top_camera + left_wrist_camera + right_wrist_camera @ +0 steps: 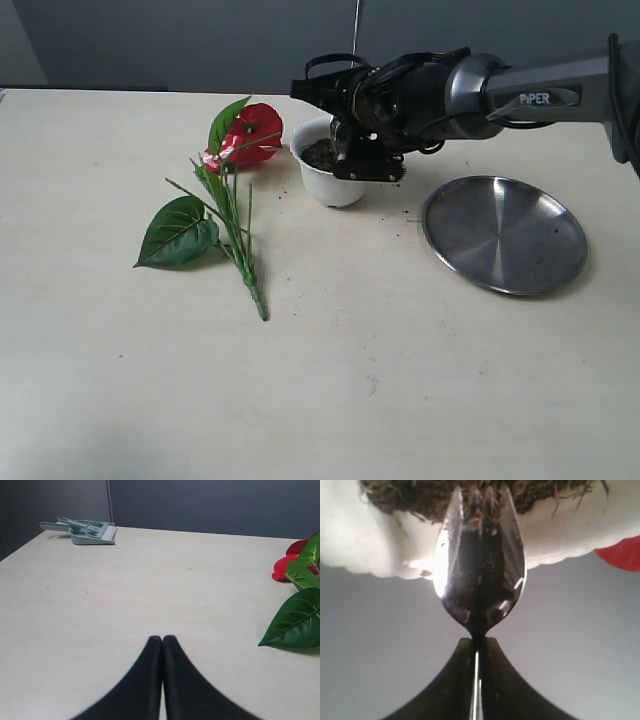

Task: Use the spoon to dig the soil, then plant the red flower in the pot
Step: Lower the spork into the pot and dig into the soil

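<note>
Right wrist view shows the black right fingers (452, 680) pressed narrowly onto the thin handle of a small shiny silver metal spoon (480, 580), which sticks straight out from between their tips. The short tines on the spoon's bowl are pushed into the dark brown, crumbly soil (420, 495) just inside the scalloped rim of the small white plastic pot (365, 545). Bits of earth cling to the bowl.

From the exterior view, the right arm reaches in from the right and its fingers hang over the right side of the pot, which stands upright on the pale worktop (350, 380) in the far middle. A few dark crumbs lie scattered on the worktop around the pot's base.

Just left of the pot lies the artificial red flower (250, 135), flat on the worktop. Its glossy heart-shaped bloom is just beside the pot's rim, its thin green stems run toward the near side, and one broad green leaf spreads out to the left. A round steel plate (505, 235) rests to the right of the pot, apart from it.

Left wrist view has the black left fingers (140, 680) shut tip to tip with nothing between them, above bare worktop to the left of the flower's leaves. A pale green dustpan with a brush (87, 531) sits at the far left edge.
</note>
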Controlling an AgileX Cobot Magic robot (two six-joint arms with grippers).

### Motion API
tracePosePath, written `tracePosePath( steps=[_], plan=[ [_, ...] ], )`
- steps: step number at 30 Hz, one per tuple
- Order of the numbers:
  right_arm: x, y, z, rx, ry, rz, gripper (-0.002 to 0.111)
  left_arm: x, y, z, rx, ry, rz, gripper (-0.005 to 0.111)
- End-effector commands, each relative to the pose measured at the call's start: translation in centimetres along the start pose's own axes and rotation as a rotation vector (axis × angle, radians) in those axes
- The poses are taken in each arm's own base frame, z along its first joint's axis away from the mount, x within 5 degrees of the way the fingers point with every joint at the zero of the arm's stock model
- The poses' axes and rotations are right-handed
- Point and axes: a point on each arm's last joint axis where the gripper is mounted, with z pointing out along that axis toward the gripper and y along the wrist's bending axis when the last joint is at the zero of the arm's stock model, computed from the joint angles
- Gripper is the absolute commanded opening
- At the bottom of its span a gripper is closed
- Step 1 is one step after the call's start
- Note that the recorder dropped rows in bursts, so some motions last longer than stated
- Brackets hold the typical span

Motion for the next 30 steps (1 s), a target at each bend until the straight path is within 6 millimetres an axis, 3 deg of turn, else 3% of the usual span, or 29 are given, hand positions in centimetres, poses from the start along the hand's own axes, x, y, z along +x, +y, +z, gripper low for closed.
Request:
tracePosePath(
  steps=[1, 13, 30],
  plan=[
    [0.9, -0.3, 0.2, 0.013, 0.025, -0.009, -0.001, 0.0, 0.0, 0.0, 0.002, -0.014, -0.001, 0.000],
    [-0.8, -0.4, 2.1, 0.006, -0.002, -0.019, -0.001, 0.0, 0.0, 0.0, 0.002, -0.014, -0.001, 0.000],
    [-2.1, 0.1, 2.3, -0.005, -0.041, -0.026, -0.001, 0.0, 0.0, 0.0, 0.002, -0.014, -0.001, 0.000]
  ],
)
